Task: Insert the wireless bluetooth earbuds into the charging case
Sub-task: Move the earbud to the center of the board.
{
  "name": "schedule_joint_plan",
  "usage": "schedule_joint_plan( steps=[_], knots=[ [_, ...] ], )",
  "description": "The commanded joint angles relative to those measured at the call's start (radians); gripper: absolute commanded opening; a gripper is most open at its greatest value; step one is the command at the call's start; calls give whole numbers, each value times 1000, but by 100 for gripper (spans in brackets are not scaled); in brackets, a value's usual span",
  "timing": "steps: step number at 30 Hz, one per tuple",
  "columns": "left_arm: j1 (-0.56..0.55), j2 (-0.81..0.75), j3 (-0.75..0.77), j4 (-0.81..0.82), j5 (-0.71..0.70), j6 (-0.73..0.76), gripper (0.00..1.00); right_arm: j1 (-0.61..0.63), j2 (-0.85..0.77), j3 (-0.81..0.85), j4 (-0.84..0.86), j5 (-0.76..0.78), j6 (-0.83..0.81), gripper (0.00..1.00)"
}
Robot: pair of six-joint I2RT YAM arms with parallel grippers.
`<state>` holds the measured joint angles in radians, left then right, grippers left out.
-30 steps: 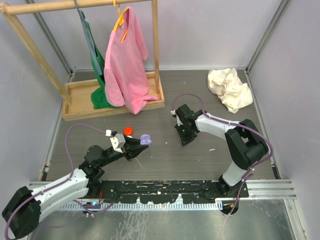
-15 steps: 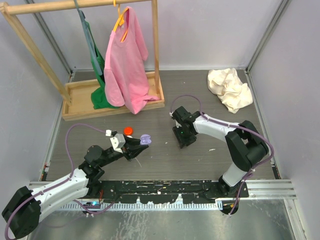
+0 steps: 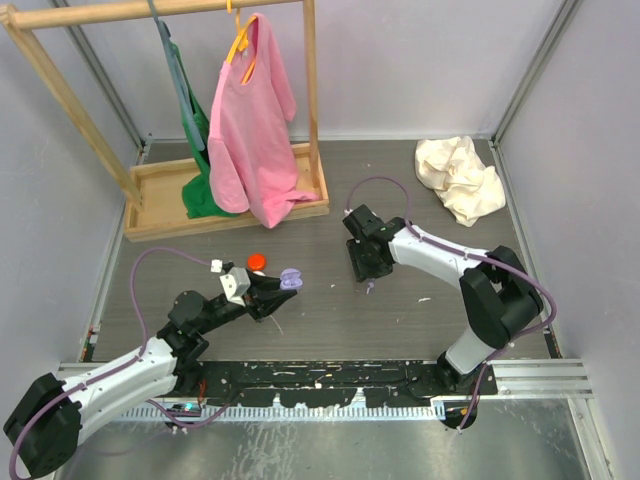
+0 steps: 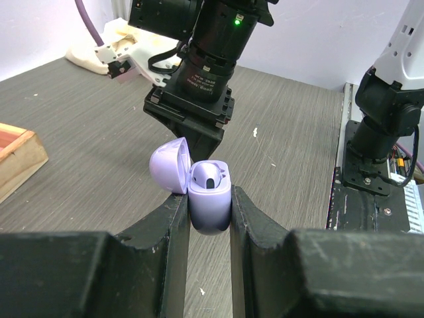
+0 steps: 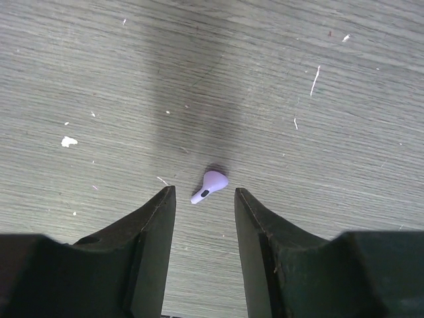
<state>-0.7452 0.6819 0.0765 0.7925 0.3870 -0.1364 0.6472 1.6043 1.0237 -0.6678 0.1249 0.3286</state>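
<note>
A lilac charging case (image 4: 211, 202) with its lid flipped open is pinched between the fingers of my left gripper (image 4: 209, 197), held well above the table. One lilac earbud (image 4: 208, 180) sits in a socket of the case. From above, the case (image 3: 290, 279) shows at the tip of the left gripper (image 3: 276, 291). A second lilac earbud (image 5: 211, 183) lies loose on the table. My right gripper (image 5: 203, 192) hovers over it, open, with the bud just ahead of the fingertips and touching neither. The right gripper (image 3: 362, 265) stands a little right of the case.
A red round piece (image 3: 256, 261) lies behind the left gripper. A wooden clothes rack (image 3: 230, 208) with a pink shirt (image 3: 250, 120) and a green garment stands at the back left. A cream cloth (image 3: 460, 178) is bunched at the back right. White specks dot the table.
The right gripper has gone from shut to open and shifted slightly back, leaving the lilac earbud lying on the table. The left gripper and case have not moved.
</note>
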Motion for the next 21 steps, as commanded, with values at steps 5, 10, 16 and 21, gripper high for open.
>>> schedule_joint_plan(
  steps=[5, 10, 16, 21],
  knots=[
    [-2, -13, 37, 45, -9, 15, 1, 4, -32, -31, 44, 28, 75, 47],
    [-1, -12, 38, 46, -7, 15, 0, 4, -2, -41, 66, 41, 108, 47],
    [-1, -16, 38, 46, -6, 13, 0, 0, 8, -64, 94, 32, 129, 46],
    [-1, -17, 37, 45, -5, 12, 0, -1, 25, -74, 103, 48, 145, 43]
  ],
)
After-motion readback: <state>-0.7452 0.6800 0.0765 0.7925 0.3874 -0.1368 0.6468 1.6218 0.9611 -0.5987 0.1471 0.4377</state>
